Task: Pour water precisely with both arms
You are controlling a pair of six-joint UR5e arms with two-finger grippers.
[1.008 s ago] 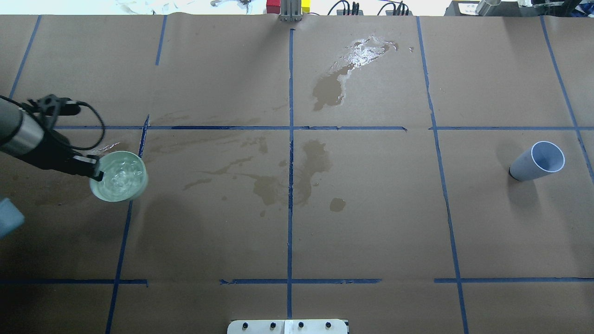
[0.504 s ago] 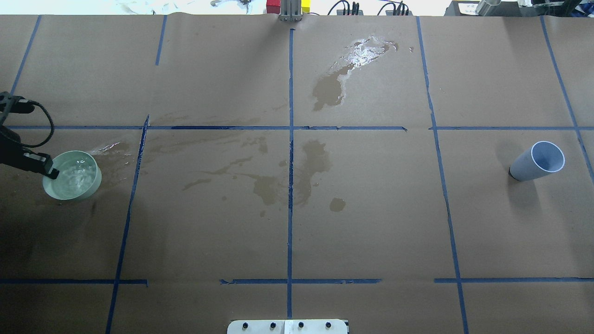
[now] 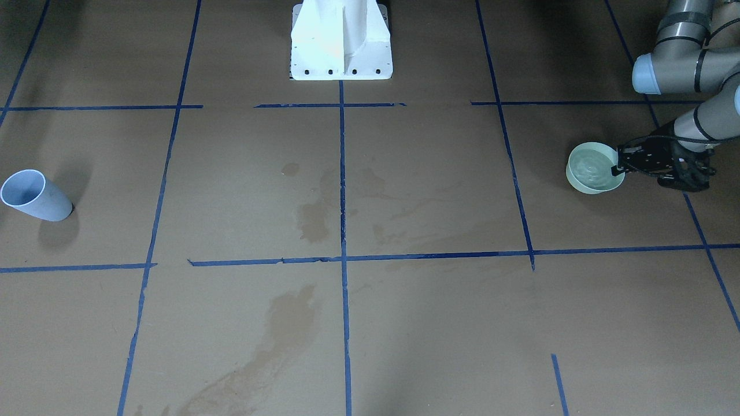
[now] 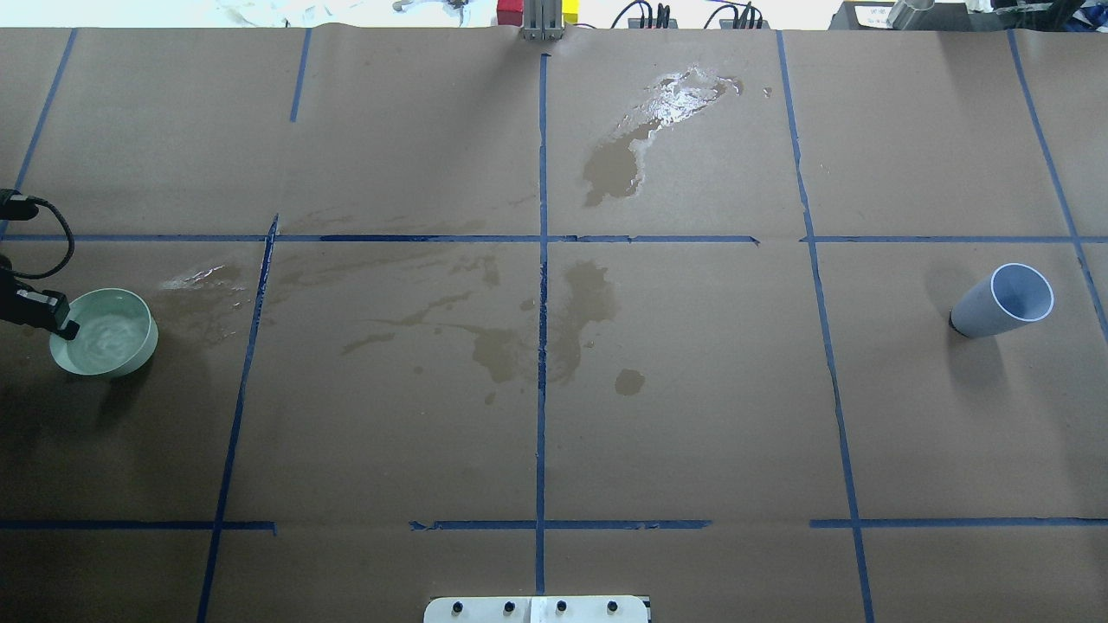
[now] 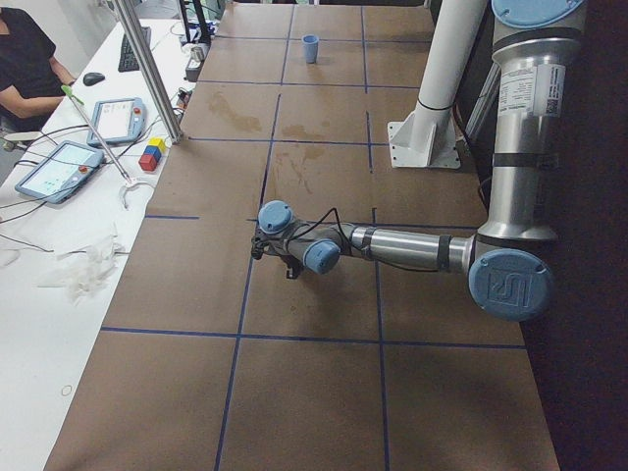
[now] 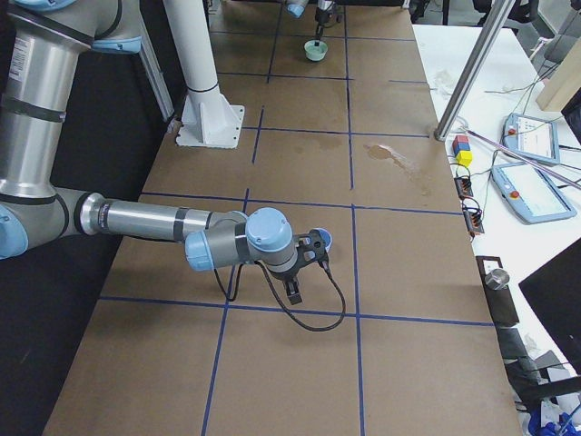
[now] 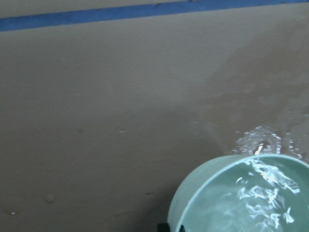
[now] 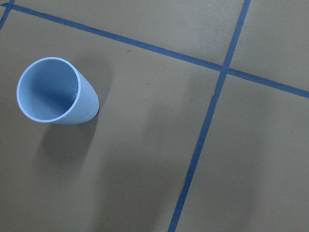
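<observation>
My left gripper (image 4: pixel 62 326) is shut on the near rim of a pale green bowl (image 4: pixel 108 346) at the table's far left edge. It shows in the front view too (image 3: pixel 616 168), with the bowl (image 3: pixel 591 169). Clear water (image 7: pixel 260 195) ripples inside the bowl (image 7: pixel 203 198). A pale blue cup (image 4: pixel 1002 301) stands upright at the far right, empty in the right wrist view (image 8: pixel 55 92). My right gripper (image 6: pixel 304 271) shows only in the exterior right view, high over the table. It is open.
Brown wet stains (image 4: pixel 528 337) mark the table's middle, and a glossy puddle (image 4: pixel 666 104) lies at the far side. A wet streak (image 4: pixel 199 277) lies right of the bowl. The white pedestal base (image 3: pixel 341 40) stands at my side. Tablets (image 5: pixel 59 167) lie on the operators' bench.
My left gripper has carried the bowl to the left, toward the table's edge. The water in it is still rippling. The blue cup has not moved.
</observation>
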